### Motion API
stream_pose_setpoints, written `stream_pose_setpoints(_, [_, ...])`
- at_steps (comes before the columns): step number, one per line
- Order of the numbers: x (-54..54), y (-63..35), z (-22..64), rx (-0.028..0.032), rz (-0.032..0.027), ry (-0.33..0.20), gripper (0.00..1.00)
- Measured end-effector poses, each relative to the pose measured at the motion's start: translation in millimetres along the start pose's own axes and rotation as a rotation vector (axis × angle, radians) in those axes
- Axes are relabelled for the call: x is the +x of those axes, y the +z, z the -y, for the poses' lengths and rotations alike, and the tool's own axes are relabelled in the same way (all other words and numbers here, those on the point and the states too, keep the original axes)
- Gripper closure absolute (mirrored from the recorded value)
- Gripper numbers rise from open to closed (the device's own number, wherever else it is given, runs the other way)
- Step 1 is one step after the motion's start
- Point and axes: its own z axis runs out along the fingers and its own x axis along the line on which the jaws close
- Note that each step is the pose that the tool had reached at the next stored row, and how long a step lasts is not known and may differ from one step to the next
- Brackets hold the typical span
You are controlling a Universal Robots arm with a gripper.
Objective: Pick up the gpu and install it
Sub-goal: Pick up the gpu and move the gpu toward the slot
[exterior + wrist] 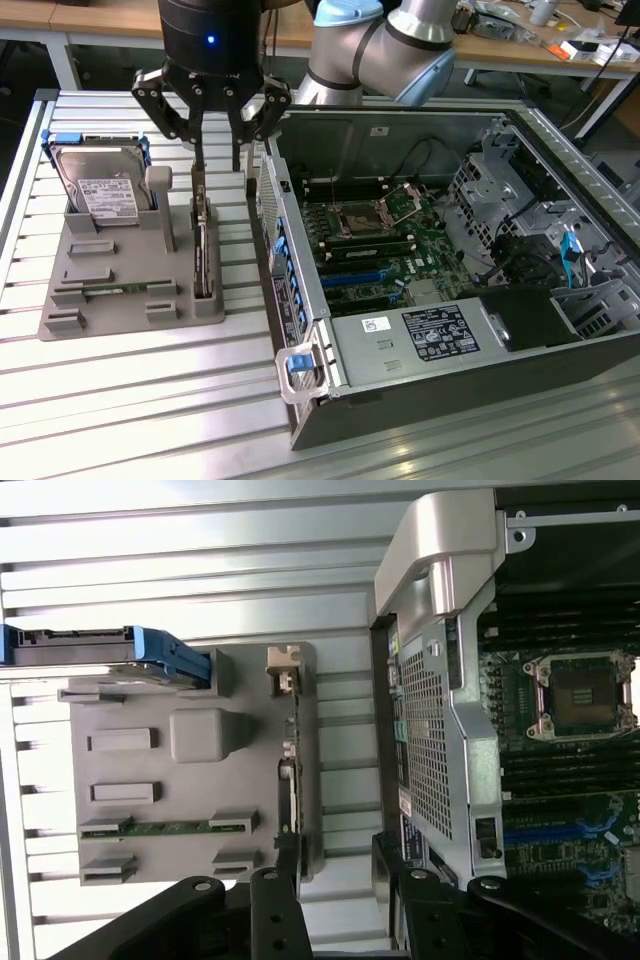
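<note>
The black gripper (219, 165) hangs empty with its jaws spread wide, directly above the gray holder (110, 300). The gpu (204, 250) stands on edge in that holder's slot.

Clearly a robotics lab or test workshop, not a home. In the exterior view, an industrial robot arm (400, 45) above a ribbed aluminium counter (130, 400). On it, an opened computer case (450, 395) with a bare motherboard (400, 250), and beside it a grey moulded fixture (120, 290) holding loose computer parts. Behind, wooden workbenches (100, 18) cluttered with small items.
</note>
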Motion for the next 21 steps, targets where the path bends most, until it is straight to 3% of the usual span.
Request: stream_pose_setpoints(21, [22.3,9.1,2.1,0.0,0.0,0.0,0.58])
